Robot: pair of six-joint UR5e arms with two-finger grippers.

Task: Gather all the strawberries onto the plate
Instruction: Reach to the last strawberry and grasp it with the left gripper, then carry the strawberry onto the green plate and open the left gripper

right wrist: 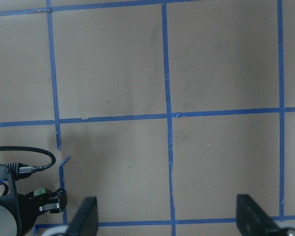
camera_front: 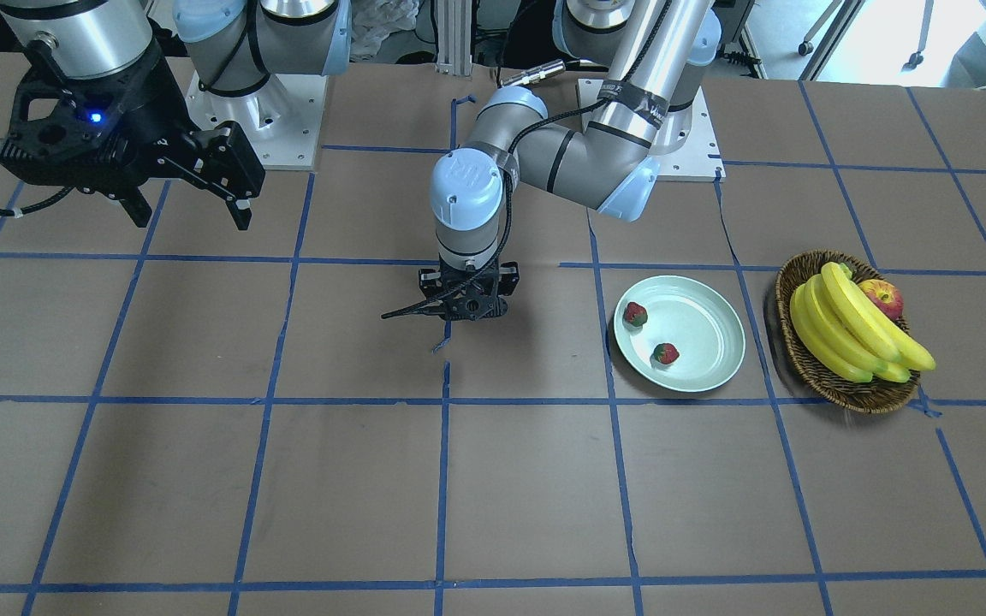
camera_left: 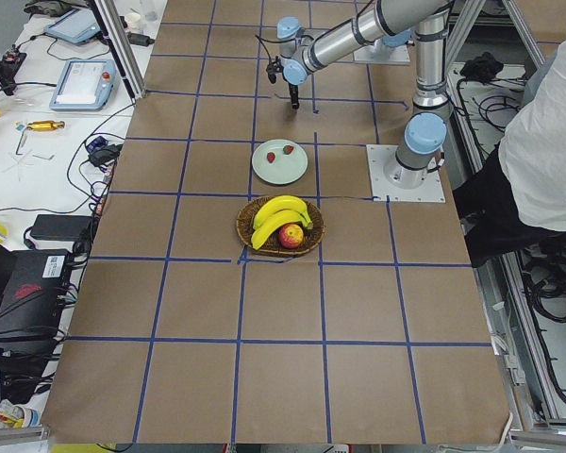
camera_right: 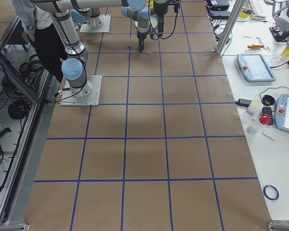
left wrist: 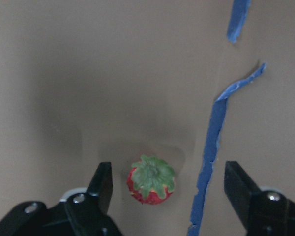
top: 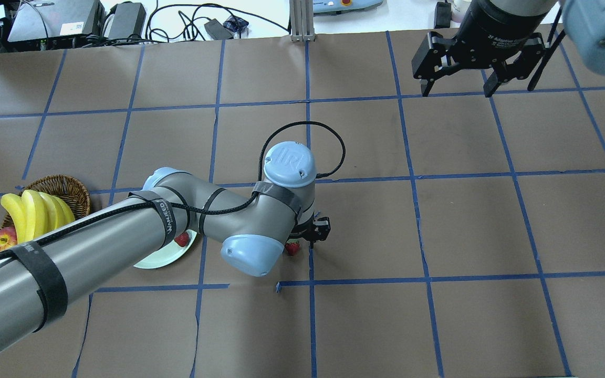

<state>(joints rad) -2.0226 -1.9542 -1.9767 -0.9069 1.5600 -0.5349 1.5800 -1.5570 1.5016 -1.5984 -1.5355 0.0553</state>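
Two strawberries [camera_front: 635, 315] [camera_front: 666, 353] lie in the pale mint-green plate [camera_front: 703, 329]. The third strawberry [left wrist: 151, 179] lies on the brown table next to a blue tape line; it also shows in the overhead view [top: 292, 248]. My left gripper [left wrist: 169, 196] is open and low over it, one finger on each side, not touching. In the front view the left gripper [camera_front: 467, 304] hides this berry. My right gripper [camera_front: 192, 218] is open and empty, held high, far from the plate; it shows in the overhead view [top: 457, 93] at the far right.
A brown wicker basket [camera_front: 810, 359] with bananas [camera_front: 852, 329] and a red-yellow apple [camera_front: 882, 298] stands just beyond the plate, away from the left gripper. My left arm covers most of the plate [top: 163, 258] in the overhead view. Blue tape lines grid the table.
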